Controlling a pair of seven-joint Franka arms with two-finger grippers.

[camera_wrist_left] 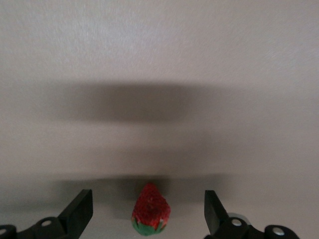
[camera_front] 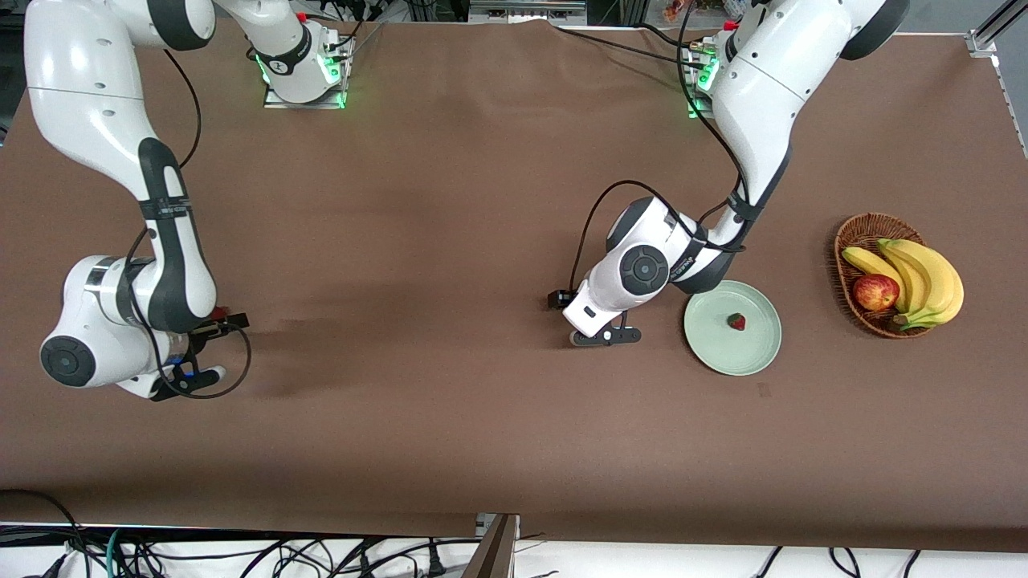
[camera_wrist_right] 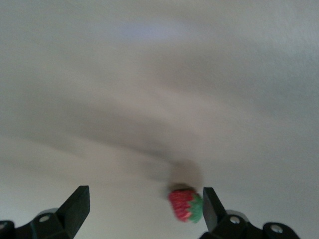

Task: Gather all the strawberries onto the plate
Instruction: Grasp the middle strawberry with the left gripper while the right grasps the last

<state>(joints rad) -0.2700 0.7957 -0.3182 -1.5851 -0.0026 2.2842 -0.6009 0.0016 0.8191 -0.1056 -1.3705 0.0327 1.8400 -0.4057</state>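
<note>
Plate (camera_front: 755, 353): round, shallow, pale mint green, plain, low rim. Sits right of centre in the front view, on the brown tabletop (camera_front: 450, 241). One strawberry (camera_front: 736, 322) lies in it near the middle: tiny, red, dark green top.

Left claw (camera_front: 605, 335): low over the tabletop just beside the plate, centre-right of the front view. Fingers (camera_wrist_left: 79, 211) spread wide, released. In the left wrist view a second strawberry (camera_wrist_left: 150, 209) sits between them on the cloth, touching neither, red tip pointing away from the camera, green cap toward it.

Right claw (camera_front: 186, 377): lower left of the front view, low over the tabletop, well apart from the plate. Also spread open. The right wrist view shows a third strawberry (camera_wrist_right: 186, 204), lying on its side, just beside one finger (camera_wrist_right: 209, 206); contact unclear.

Wicker basket (camera_front: 853, 241) at the right edge holds bananas (camera_front: 923, 277) and an apple (camera_front: 875, 291).
</note>
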